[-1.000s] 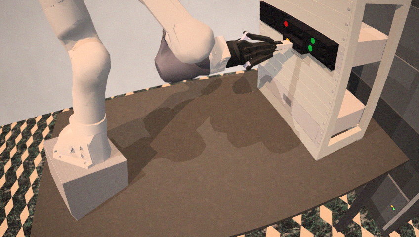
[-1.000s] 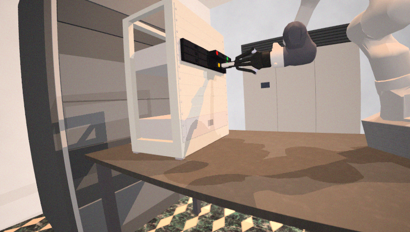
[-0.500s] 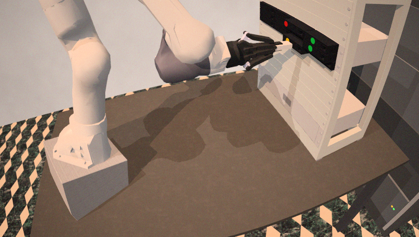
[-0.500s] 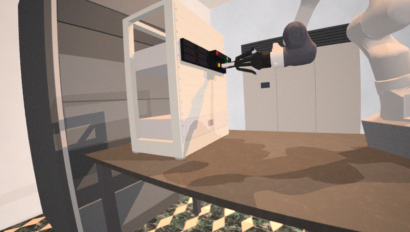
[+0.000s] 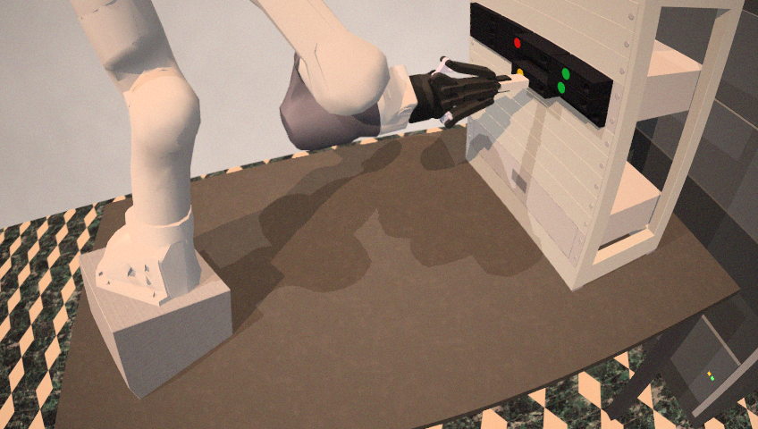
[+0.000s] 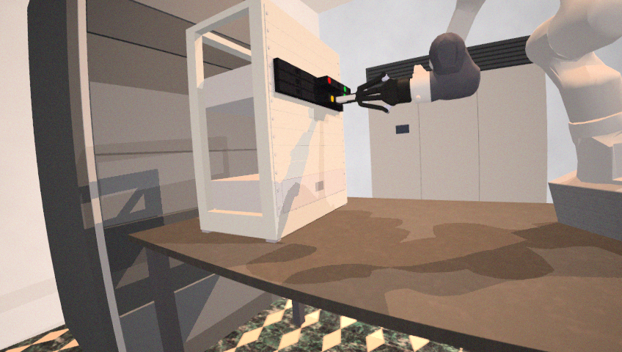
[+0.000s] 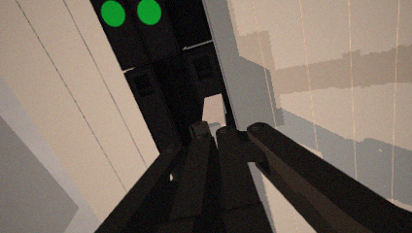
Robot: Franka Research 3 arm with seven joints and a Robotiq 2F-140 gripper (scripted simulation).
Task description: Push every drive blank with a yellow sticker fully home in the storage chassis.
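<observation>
Gripper (image 5: 504,85) is reaching level toward the rack (image 5: 617,175) front, fingers pressed fully together, gripping nothing. Fingertips are meeting the yellow-sticker blank (image 5: 519,71). Red-sticker blank (image 5: 517,43) is sitting above and beyond the hand; two green-sticker blanks (image 5: 563,79) are standing proud on its far side. In the wrist view, both green dots (image 7: 130,13) are showing above the closed fingers. Rack is standing on the table (image 5: 372,318), below the hand.

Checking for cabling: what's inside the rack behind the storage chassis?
Through the rack's open side, only two pale shelves show; the space directly behind the chassis is hidden.
</observation>
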